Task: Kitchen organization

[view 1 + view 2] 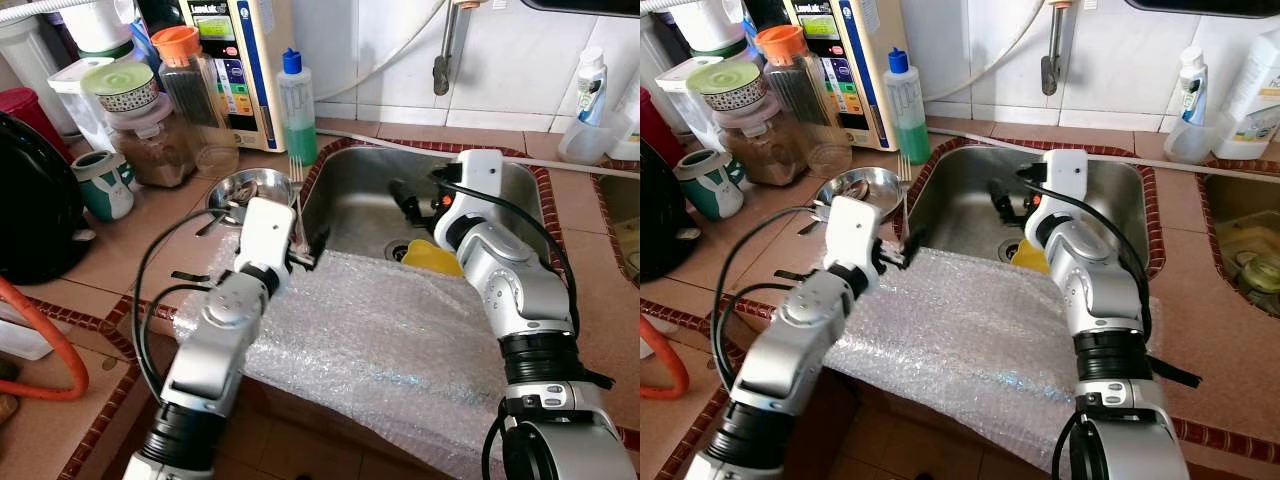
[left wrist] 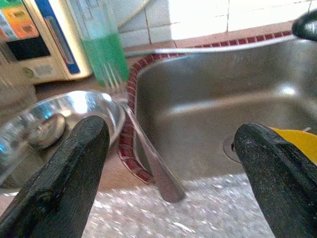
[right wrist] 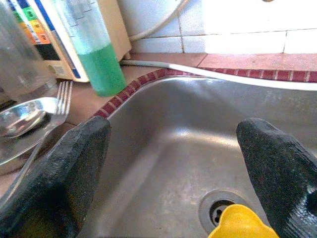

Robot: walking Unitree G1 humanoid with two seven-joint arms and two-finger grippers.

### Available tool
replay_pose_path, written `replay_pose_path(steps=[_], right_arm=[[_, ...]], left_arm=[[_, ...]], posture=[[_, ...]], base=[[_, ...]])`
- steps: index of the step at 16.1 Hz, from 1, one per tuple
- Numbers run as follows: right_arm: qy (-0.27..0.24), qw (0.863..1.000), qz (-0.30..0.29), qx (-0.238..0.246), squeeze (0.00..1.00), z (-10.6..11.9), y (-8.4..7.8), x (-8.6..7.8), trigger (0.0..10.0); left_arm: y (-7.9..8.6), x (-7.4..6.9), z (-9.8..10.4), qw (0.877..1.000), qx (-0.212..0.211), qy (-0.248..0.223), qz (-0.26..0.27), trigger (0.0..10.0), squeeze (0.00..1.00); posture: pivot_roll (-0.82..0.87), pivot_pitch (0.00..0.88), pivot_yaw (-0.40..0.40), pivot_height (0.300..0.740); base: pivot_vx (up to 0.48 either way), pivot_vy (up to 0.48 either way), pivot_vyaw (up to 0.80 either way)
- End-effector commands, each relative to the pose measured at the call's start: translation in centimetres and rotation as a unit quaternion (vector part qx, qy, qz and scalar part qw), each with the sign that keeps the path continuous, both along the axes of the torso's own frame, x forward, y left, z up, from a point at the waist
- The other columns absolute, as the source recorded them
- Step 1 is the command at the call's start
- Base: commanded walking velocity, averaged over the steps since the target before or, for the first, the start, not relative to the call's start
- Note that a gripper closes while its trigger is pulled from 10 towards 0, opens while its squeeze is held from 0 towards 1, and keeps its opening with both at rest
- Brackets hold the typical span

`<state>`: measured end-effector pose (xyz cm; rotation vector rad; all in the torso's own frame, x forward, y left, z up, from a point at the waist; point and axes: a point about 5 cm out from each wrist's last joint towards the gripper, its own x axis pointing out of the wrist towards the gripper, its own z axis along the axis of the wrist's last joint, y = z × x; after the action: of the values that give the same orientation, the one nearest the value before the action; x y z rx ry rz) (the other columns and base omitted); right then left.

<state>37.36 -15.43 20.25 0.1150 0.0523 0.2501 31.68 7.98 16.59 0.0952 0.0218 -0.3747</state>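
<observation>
- The left pincer (image 2: 163, 178) stands wide open at the near left corner of the sink (image 1: 370, 200), its two black fingers (image 2: 59, 173) spread to either side of a fork (image 2: 148, 153) and apart from it; it grips nothing.
- The fork stands tilted, tines up, its handle end resting on the bubble wrap (image 1: 380, 340) between the fingers; what props it up cannot be told.
- Risk, as a judgement: with nothing clamping it, the fork could tip beyond the pincer into the sink, or slide on the slick wrap, should a finger nudge it while closing.
- The fork is slim, shiny steel, so a loose or off-centre pinch may let it twist out.
- Beside the left pincer, on the table (image 1: 150, 250), sits a steel bowl (image 1: 250, 188), near the tines.
- The right pincer (image 3: 173, 178) hovers over the sink, fully spread and empty, with a yellow object (image 1: 432, 258) by the drain beneath it.
</observation>
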Motion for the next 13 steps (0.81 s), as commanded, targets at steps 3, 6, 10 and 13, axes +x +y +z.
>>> replay_pose_path(steps=[3, 6, 10, 13], right_arm=[[-0.01, 1.0, -0.002, -0.002, 0.0, 0.3, 0.4, -0.1, 10.0], [-0.009, 1.0, 0.023, -0.015, 0.0, 0.0, 1.4, -1.2, 10.0], [0.01, 0.999, 0.022, -0.027, 0.0, -1.5, 1.5, -3.2, 10.0], [-0.01, 0.999, 0.013, -0.05, 0.0, -1.2, 1.4, -4.2, 10.0]], left_arm=[[-0.7, 0.0, -1.2, 1.0, 0.009, 0.024, -0.003, 10.0, 0.0], [-0.5, 0.6, -1.7, 0.999, 0.0, 0.035, 0.01, 10.0, 0.0], [-0.2, 1.2, -2.0, 0.999, 0.002, 0.039, 0.02, 10.0, 0.0], [-0.3, 1.6, -1.1, 0.999, -0.016, 0.02, 0.023, 10.0, 0.0]], posture=[[-0.2, 0.095, 0.121, 0.74], [-0.21, 0.097, 0.117, 0.74], [-0.25, 0.104, 0.122, 0.74], [-0.27, 0.107, 0.127, 0.74]], base=[[0.0, 0.0, 0.0], [0.0, 0.0, 0.0], [0.0, 0.0, 0.0], [0.0, 0.0, 0.0]])
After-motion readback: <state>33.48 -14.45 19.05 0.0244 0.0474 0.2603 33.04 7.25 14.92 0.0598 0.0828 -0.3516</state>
